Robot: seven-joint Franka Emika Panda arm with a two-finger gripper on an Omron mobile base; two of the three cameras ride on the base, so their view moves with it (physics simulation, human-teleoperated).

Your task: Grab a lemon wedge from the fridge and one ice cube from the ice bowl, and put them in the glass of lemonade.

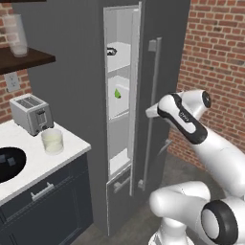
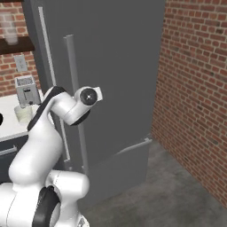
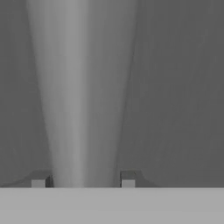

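Observation:
The fridge (image 1: 72, 72) stands with its door (image 2: 115, 80) swung partly open, showing white shelves. A small yellow-green lemon wedge (image 1: 117, 94) lies on a middle shelf. My gripper (image 3: 83, 179) is at the door's pale vertical handle (image 3: 81, 87), its fingertips (image 3: 127, 179) closed on the bar. In the left base view the hand (image 1: 150, 113) meets the handle (image 1: 152, 110) at mid height. The glass of lemonade (image 1: 52, 141) stands on the white counter near the ice bowl (image 1: 7, 163), which holds two ice cubes (image 1: 10, 161).
A toaster (image 1: 31, 114) sits at the back of the counter (image 1: 28, 172). A tall clear glass (image 1: 16, 34) stands on a dark wall shelf. A small dark item (image 1: 111, 51) rests on the upper fridge shelf. A brick wall (image 2: 195, 88) runs close on the right.

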